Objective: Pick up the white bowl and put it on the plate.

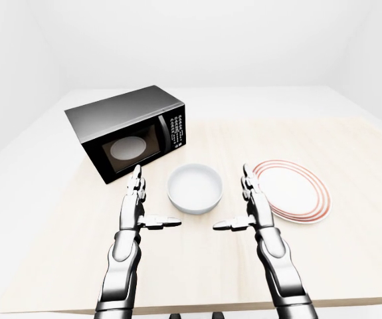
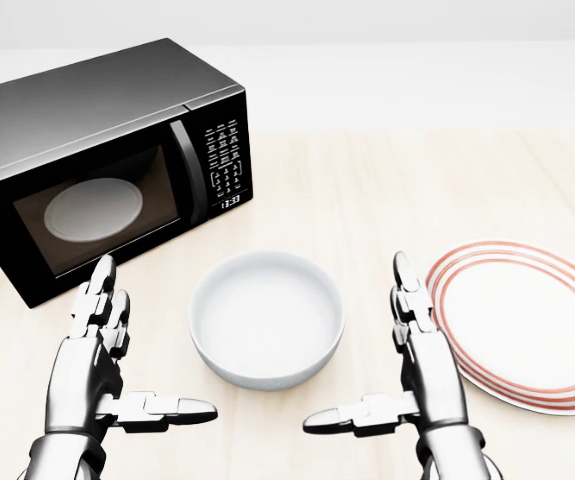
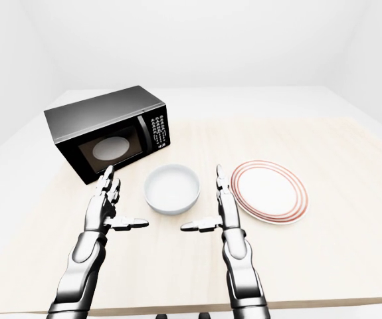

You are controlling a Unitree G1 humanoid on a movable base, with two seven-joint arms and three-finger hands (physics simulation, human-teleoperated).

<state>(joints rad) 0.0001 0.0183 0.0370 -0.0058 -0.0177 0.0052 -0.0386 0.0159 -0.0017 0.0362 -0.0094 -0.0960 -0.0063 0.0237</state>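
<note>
Two hands hover low over the wooden table (image 2: 387, 180), fingers spread and released, thumbs pointing inward. Left hand (image 2: 102, 350) and right hand (image 2: 417, 350) flank the white bowl (image 2: 266, 318) without touching it. Just right lies the red-ringed plate (image 2: 527, 325); far left stands a black microwave (image 2: 97, 165).

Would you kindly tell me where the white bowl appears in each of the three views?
Left-eye view: white bowl at centre, slightly low.
Head view: lower centre.
Right-eye view: left of centre.
Shared landmark: the red-ringed plate lies to its right in every view.
</note>
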